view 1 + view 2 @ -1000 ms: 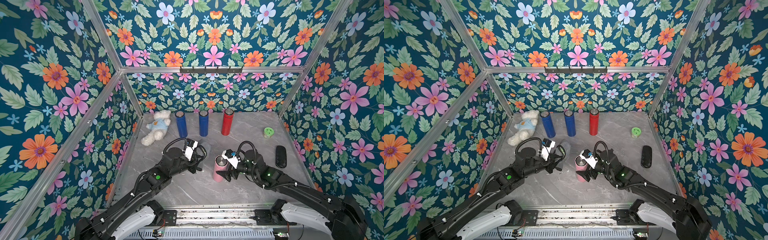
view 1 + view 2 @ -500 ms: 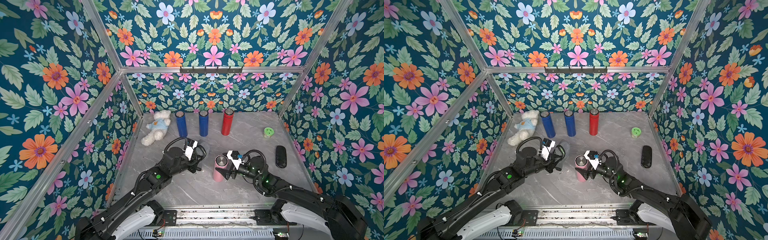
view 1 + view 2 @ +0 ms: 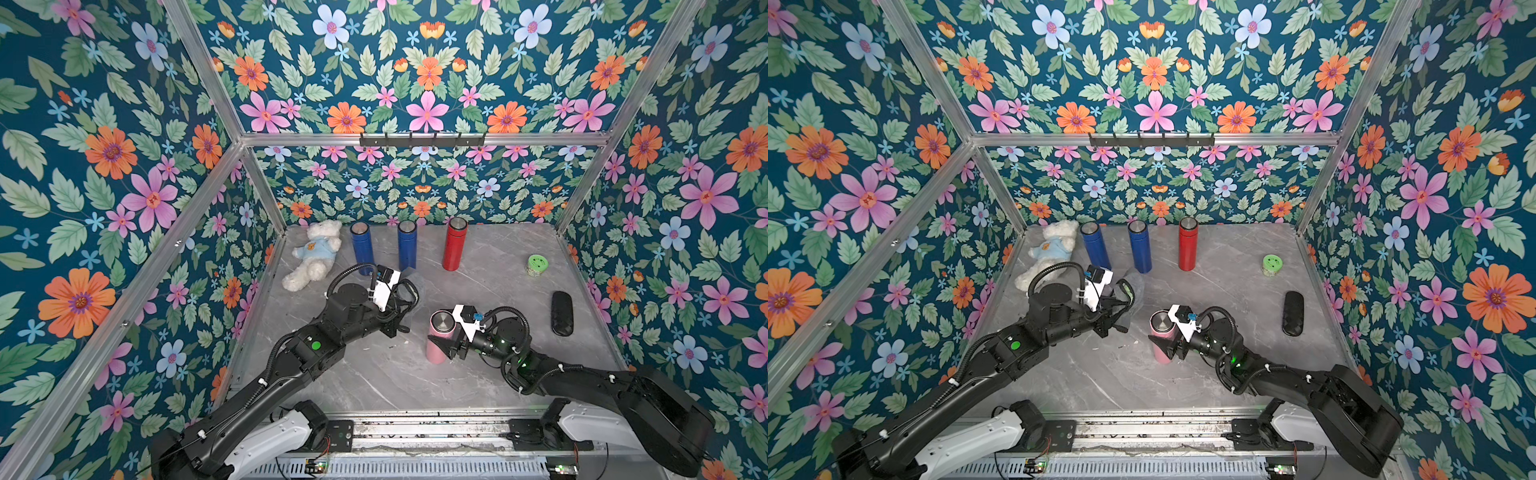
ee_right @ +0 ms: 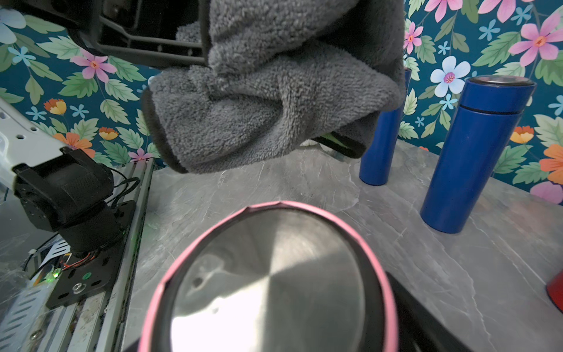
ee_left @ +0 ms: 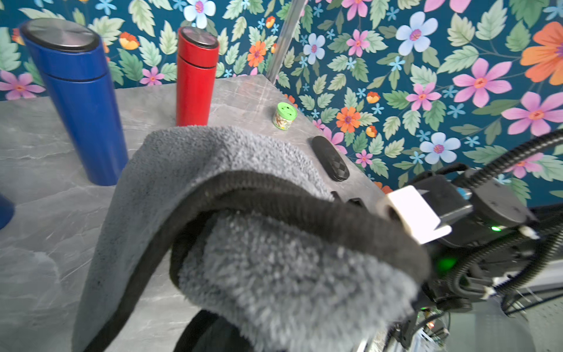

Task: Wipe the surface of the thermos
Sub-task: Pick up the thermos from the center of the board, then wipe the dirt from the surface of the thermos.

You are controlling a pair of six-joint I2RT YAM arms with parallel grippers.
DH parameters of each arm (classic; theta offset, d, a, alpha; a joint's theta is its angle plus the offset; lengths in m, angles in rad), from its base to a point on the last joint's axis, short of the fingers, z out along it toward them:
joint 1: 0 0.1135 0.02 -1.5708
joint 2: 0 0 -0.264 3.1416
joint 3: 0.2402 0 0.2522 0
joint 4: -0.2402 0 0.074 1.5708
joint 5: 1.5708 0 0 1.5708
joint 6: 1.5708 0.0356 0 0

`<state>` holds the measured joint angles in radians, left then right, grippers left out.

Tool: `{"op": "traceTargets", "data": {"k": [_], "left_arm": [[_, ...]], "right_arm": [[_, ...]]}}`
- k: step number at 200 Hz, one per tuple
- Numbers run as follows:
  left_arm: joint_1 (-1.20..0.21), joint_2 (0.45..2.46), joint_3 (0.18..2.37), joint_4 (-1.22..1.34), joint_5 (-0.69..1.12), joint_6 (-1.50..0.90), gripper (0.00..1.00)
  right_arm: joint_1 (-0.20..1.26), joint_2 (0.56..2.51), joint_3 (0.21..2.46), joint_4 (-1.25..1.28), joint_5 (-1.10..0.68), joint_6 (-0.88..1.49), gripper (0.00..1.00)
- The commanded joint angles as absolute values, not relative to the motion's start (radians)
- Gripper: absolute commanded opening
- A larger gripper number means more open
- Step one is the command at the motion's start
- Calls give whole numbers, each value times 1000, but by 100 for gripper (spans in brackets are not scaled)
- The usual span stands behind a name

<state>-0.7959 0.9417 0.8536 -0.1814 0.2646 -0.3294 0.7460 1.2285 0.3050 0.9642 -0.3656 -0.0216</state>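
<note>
count on the grey table (image 3: 374, 374): four thermoses, all upright. two blue thermoses (image 3: 362, 249) (image 3: 407, 247) and one red thermos (image 3: 454, 245) stand in a row along the back wall. one pink thermos (image 3: 435, 353) stands alone toward the front middle, well apart from that row. one teddy bear (image 3: 311, 259) lies at the back left, just beside the blue pair. one green-lidded jar (image 3: 537, 265) sits at the right rear, and one black case (image 3: 562, 313) lies near the right wall. one grey cloth (image 3: 1136, 284). two arms, one gripper each. the left gripper (image 3: 398, 324) is clenched on the grey cloth, which hangs bundled clear of the table, near the pink thermos on its left and apart from it. the right gripper (image 3: 446, 347) has its jaws on either side of the pink thermos's body, with one finger (image 3: 438, 345) crossing the front below the steel lid (image 4: 274, 283). whether the jaws press the body cannot be told. against the picture a second before: the right gripper has stayed at the same height, and has turned a little and begun to close. the pink thermos stands in the same spot. the left arm, the cloth and all other items are unmoved.
</note>
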Motion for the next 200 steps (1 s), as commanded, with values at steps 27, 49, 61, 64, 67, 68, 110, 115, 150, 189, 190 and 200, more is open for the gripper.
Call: {"op": "traceTargets", "data": {"k": [27,49,61,64,67,68,110,115,150,189,190,200], "left_arm": [[-930,1033,910,-226,190,-319,0],[-993,1099,963,-270,127,-305,0],[-1013,1129,987,-289,107,-301,0],[-1017,1134,992,-293,104,-300,0],[-1020,1140,997,-297,101,-299,0],[-1021,1141,998,-298,100,-299,0],[-1046,1190,1013,-325,85,-320,0],[-1051,1194,1010,-328,83,-325,0],[-1118,1241,974,-332,70,-364,0],[-1149,1221,832,-241,60,-450,0],[-1149,1220,829,-237,60,-451,0],[-1149,1217,811,-209,51,-460,0]], "right_arm": [[747,1281,311,1120,-395,12,74],[746,1286,320,1114,-413,20,62],[747,1287,329,1099,-424,21,49],[747,1288,330,1097,-426,21,45],[746,1288,330,1097,-426,21,41],[747,1289,330,1098,-426,20,39],[747,1280,316,1114,-408,16,0],[747,1279,317,1114,-406,16,0],[746,1274,306,1119,-375,8,0],[746,1240,293,1100,-364,2,0],[746,1239,293,1100,-364,3,0],[747,1233,290,1104,-365,7,0]]}}
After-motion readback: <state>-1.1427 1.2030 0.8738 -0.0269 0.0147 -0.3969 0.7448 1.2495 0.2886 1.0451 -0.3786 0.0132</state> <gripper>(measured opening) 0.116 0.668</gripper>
